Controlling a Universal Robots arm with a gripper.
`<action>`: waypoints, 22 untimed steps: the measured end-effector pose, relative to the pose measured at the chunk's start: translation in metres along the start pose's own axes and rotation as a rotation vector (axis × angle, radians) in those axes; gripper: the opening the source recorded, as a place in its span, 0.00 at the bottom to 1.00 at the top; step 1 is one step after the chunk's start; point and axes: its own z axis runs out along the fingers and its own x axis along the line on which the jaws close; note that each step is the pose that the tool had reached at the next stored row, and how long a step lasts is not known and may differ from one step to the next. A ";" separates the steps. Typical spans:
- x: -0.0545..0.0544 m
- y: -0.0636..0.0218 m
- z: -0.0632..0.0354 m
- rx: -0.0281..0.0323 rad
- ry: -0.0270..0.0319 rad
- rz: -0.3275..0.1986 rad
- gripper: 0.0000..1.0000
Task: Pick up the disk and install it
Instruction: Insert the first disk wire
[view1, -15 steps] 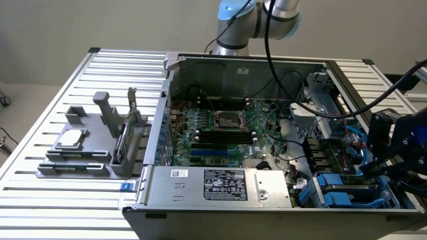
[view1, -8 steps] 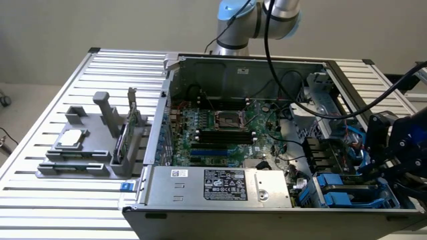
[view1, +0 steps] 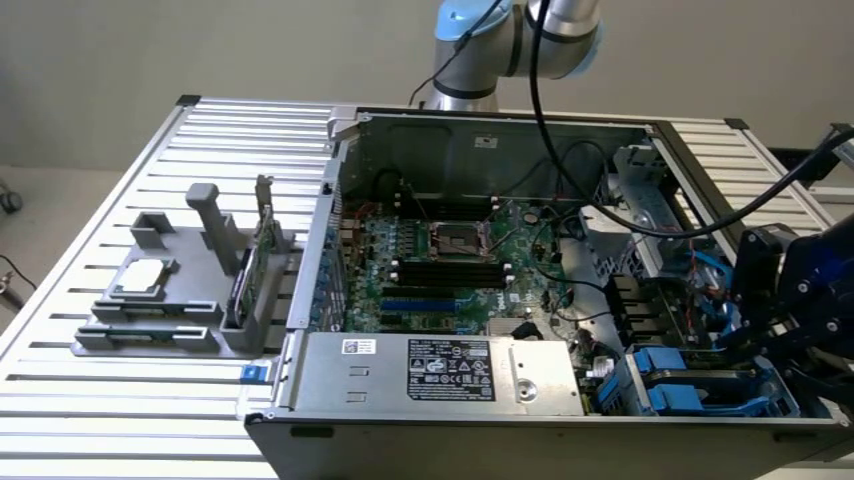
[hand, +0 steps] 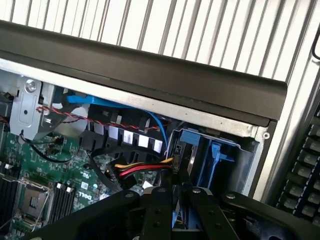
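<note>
Clock: read on the exterior view, 12 at the far edge.
Room: plain pale wall (view1: 200, 50) behind, bit of beige floor at 9. Nothing else going on.
Table (view1: 120, 200): ribbed metal slats, pale and shiny. My guess is the grooves are there so stuff can be bolted down and not slide.
Case (view1: 481, 140): big tower lying on its side, dead centre, lid off. Flat like that, everything inside can be reached from above.
Arm (view1: 494, 40): base at 12 behind the case, reaching round to 4.
Board (view1: 441, 260): green, on the case floor, middle.
PSU (view1: 441, 370): grey box with a label, at 6 along the near wall.
Rack (view1: 147, 335): grey holder at 9, right beside the case. It stands cards upright and parks a chip (view1: 144, 277) flat, so each part sits where it's easy to grab.
Bay (hand: 247, 160): drive cage in the case's 4 o'clock corner, blue carriers inside.
Claw (hand: 173, 195): over the bay, fingers drawn nearly together with a sliver of blue between. I reckon it's pinching the disk by its thin edge.
Disk (hand: 189, 141): blue-railed, right at the fingertips in the bay mouth. How far in, can't tell.
Wires (hand: 140, 167): red and yellow bundle just beside the claw, so a snag looks possible.
</note>
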 end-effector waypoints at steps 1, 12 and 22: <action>0.000 -0.0003 0.0003 -0.0005 -0.0016 0.005 0.18; 0.005 -0.0034 0.0023 -0.0020 -0.0172 0.032 0.18; 0.009 -0.0028 0.0032 0.0015 -0.0475 0.046 0.18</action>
